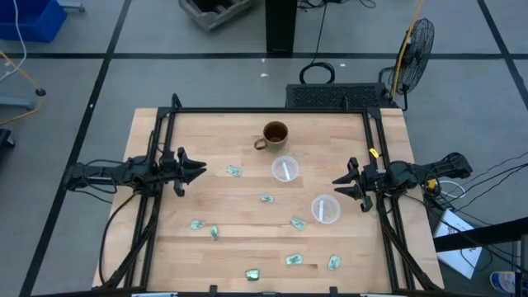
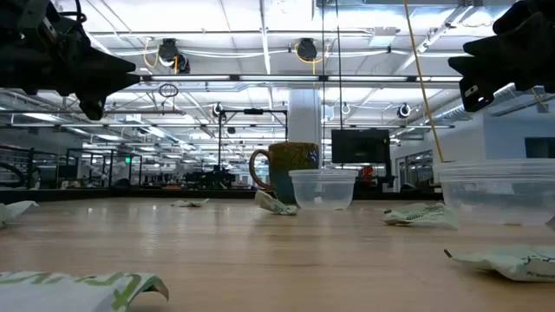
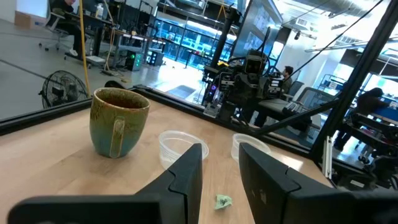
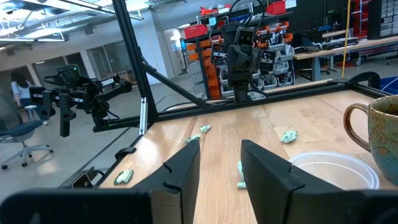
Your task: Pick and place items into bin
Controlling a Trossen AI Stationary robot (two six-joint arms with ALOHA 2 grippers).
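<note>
The left end effector (image 1: 200,169) is hovering above the left side of the wooden counter (image 1: 206,140), its fingers (image 3: 186,180) standing spread with nothing between them. The right end effector (image 1: 337,185) is hovering over the right side, facing inward, its fingers (image 4: 183,168) likewise spread and empty.

The items are lying scattered flat on the counter, all apart from both end effectors. One candy wrapper (image 1: 234,172) is lying just beyond the left end effector's tips, and another (image 1: 266,198) is sitting near the counter's middle. A pair (image 1: 197,223) and (image 1: 214,233) is resting in the lower left area. One (image 1: 298,223) is lying just beside the lower clear plastic cup (image 1: 325,209). Three more (image 1: 252,273), (image 1: 293,260) and (image 1: 333,262) are lying along the near edge.

A brown mug (image 1: 274,135) is standing upright toward the far edge, and a second clear plastic cup (image 1: 285,170) is standing just beside it, nearer the middle. Each cup is empty.
</note>
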